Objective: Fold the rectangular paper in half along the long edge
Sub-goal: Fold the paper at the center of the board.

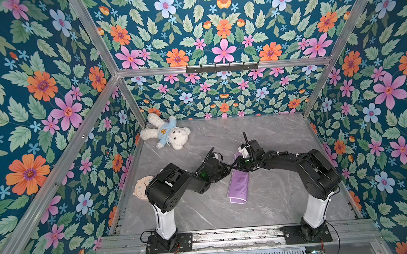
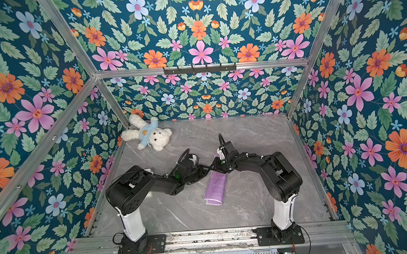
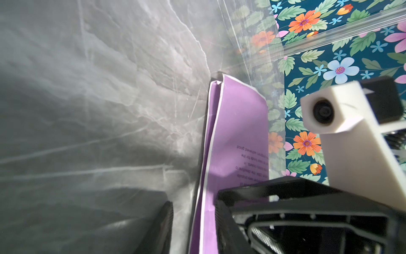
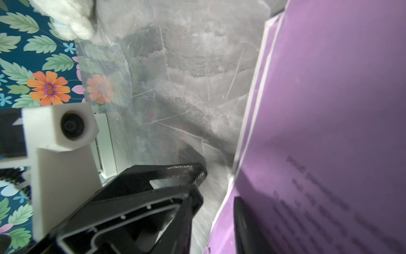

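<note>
The rectangular paper [image 1: 238,186] [image 2: 216,187] is lilac with dark text and lies doubled over lengthwise on the grey marble table [image 1: 287,200], its near end curled. Both arms meet over its far end. In the left wrist view the paper [image 3: 237,123] shows two white-edged layers running between the fingers of my left gripper [image 3: 193,228], which is open with bare table showing beside one finger. My right gripper [image 4: 216,220] is open too. One of its fingers lies over the purple sheet [image 4: 329,110], the other stands off the paper's edge over the table.
A white teddy bear [image 1: 165,133] in a blue shirt lies at the back left corner. A pale pink clock [image 1: 142,187] sits by the left wall behind the left arm. Flowered walls close in three sides. The two wrists are almost touching.
</note>
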